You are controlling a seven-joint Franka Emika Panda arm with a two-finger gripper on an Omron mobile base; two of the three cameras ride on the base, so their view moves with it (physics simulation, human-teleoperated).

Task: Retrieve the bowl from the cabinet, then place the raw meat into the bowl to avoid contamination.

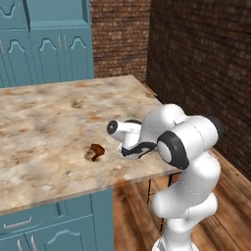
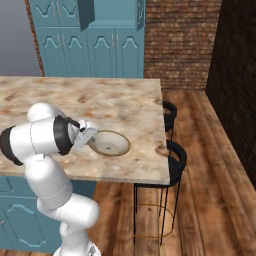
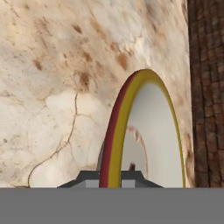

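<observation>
Bowl out of the cabinet and at the worktop; meat not yet in it.

Left base view: the raw meat (image 1: 96, 151) lies bare on the marble worktop (image 1: 59, 117), just beside the arm's wrist, with the teal cabinet (image 1: 46, 41) well behind it across the worktop. Right base view: the bowl (image 2: 109, 143) sits low at the worktop's near edge, its rim at the tool (image 2: 90, 136), and the cabinet (image 2: 95, 35) behind has an upper door ajar. Hand view: the tool (image 3: 110, 179) is clenched on the bowl's rim (image 3: 114, 131), fingers either side of it. By my reading the fetching is done; setting the bowl free, lifting the meat and dropping it in remain. No brand, label or writing is legible anywhere.
</observation>
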